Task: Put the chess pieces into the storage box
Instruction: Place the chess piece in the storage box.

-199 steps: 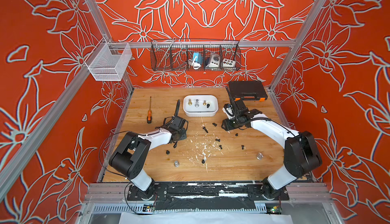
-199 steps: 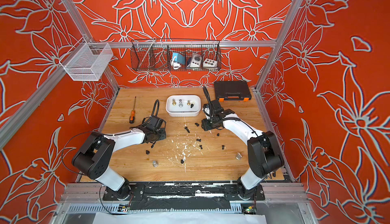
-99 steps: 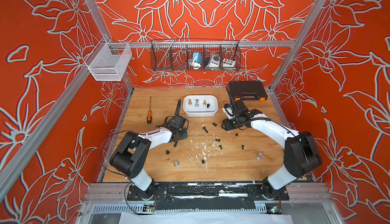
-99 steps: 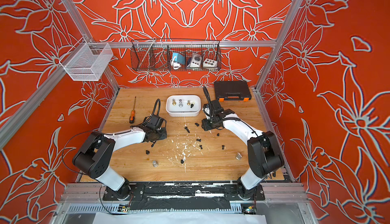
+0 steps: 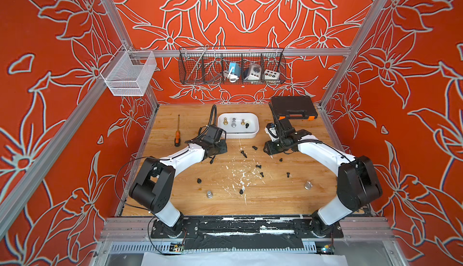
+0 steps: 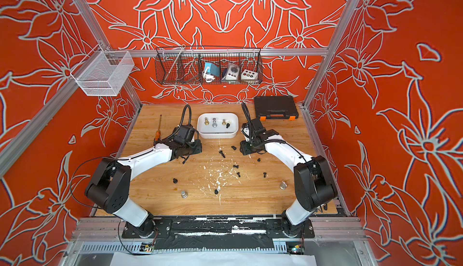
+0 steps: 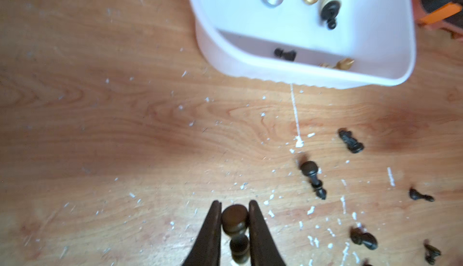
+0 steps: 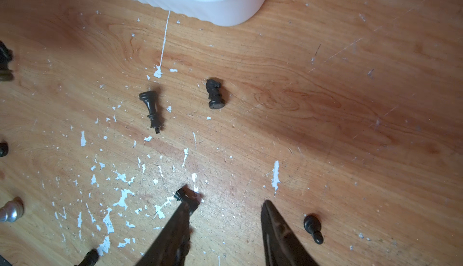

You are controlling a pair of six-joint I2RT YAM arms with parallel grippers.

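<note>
My left gripper (image 7: 234,206) clamps a dark chess piece (image 7: 234,221); my right gripper (image 8: 225,203) gapes, nothing between its jaws. The storage box (image 5: 238,135) sits upper centre in a top view; I'd clear its rim before letting go.

i see red-orange walls (image 5: 50,52) with white flower outlines, a white storage box (image 5: 240,135), black, gold and silver chess pieces (image 5: 243,154), white-flecked wood table (image 5: 275,202)

My pincer (image 8: 226,203) gapes over wood (image 8: 325,82). One fingertip (image 8: 184,211) partly hides a black piece (image 8: 180,194); a pawn (image 8: 312,226) lies just outside the other. Knight (image 8: 215,93) mid-frame, box (image 8: 213,4) at the frame's edge.
</note>
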